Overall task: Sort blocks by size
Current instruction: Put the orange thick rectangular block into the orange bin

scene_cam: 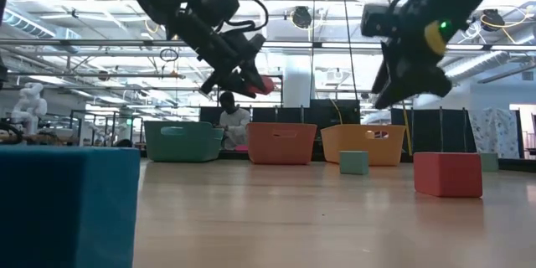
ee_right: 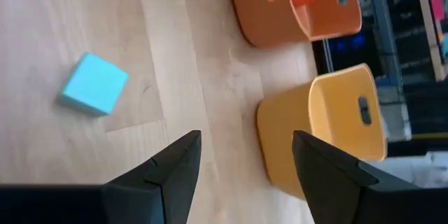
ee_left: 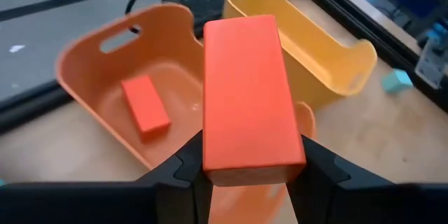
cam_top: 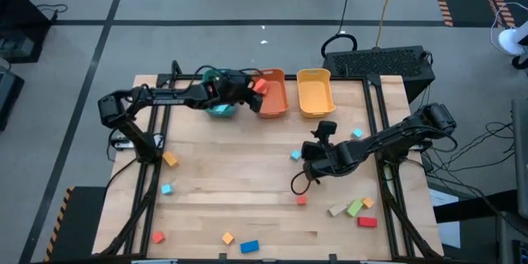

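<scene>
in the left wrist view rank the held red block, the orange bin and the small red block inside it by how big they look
1. orange bin, still largest though farther back.
2. held red block; nearness to the camera inflates it.
3. small red block, though it may truly match the held one.

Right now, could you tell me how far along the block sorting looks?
Early days. One red block already lies in the orange bin. The left tool holds a longer red block above that bin. The right tool is open and empty over the table, near a light blue cube. Many blocks remain scattered on the table; the yellow bin looks empty.
</scene>
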Motion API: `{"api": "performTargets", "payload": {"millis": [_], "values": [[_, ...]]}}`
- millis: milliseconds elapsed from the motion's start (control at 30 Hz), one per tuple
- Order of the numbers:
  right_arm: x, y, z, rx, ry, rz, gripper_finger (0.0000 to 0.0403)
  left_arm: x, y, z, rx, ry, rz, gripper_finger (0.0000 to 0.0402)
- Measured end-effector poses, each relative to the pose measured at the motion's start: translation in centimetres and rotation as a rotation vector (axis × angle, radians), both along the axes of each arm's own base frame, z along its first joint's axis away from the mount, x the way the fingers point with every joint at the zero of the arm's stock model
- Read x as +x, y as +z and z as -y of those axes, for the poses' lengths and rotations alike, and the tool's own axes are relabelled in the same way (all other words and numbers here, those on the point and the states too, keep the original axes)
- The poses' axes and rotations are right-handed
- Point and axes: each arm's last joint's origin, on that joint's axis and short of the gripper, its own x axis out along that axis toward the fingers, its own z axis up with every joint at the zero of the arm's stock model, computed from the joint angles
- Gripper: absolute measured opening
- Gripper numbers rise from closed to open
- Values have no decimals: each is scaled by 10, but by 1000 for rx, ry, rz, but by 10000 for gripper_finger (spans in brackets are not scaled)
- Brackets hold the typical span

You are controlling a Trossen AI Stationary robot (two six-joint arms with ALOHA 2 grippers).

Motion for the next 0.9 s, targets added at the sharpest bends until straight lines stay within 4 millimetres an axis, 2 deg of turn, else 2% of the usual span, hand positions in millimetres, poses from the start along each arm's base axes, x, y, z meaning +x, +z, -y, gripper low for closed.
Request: {"api": "performTargets", "payload": {"millis": [167, 333, 433, 900], "values": [[-2, -11, 6, 30, -69, 65, 210, -3, -3, -9, 10, 14, -15, 139], [1, -16, 5, 79, -75, 127, 210, 0, -3, -13, -7, -4, -5, 139], [2, -17, 3, 89, -67, 155, 210, 9, 0, -15, -5, -22, 16, 139], [-10, -33, 3, 151, -107, 137, 210, 32, -12, -31, -66, -50, -186, 139]]}}
